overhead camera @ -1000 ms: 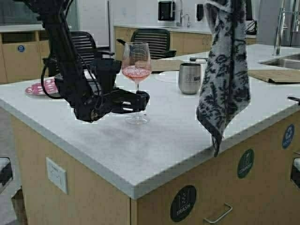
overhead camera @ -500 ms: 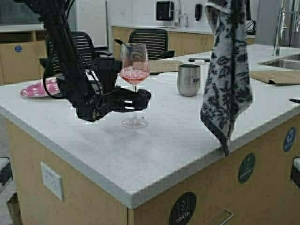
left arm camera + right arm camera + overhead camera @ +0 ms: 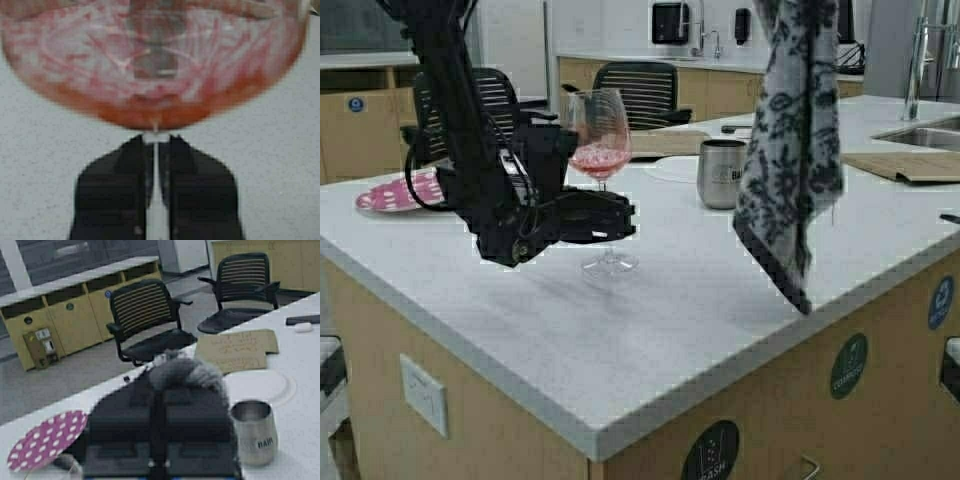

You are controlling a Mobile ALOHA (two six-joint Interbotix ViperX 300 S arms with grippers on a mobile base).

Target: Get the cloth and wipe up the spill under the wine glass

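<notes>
Pink liquid fills the lower bowl of the glass (image 3: pixel 601 150), which still stands on the counter (image 3: pixel 670 300); in the high view its foot is seen resting on the white surface, the bowl tipped slightly; the stem is being clamped by the left gripper (image 3: pixel 620 218), reaching in from the left side. In the left wrist view the glass (image 3: pixel 152 65) fills the upper frame, and the two dark fingers (image 3: pixel 117 195) are seen closing on the thin stem, a detail hidden by the arm in the high view.

The cloth (image 3: pixel 790 150) is seen in the high view hanging limp from above, right of the glass and well apart from it, its lowest corner dangling near the counter's front edge; the right gripper itself lies out of that frame. In the right wrist view the right gripper (image 3: pixel 160 440) is seen clenched on a grey tuft of the cloth (image 3: pixel 182 372); only this bunched top is shown there.

A steel tumbler (image 3: pixel 722 172) stands behind, between glass and cloth; it appears also in the right wrist view (image 3: pixel 254 432), along with a pink dotted plate (image 3: pixel 47 439); the plate (image 3: pixel 400 192) lies at the counter's far left in the high view.
</notes>
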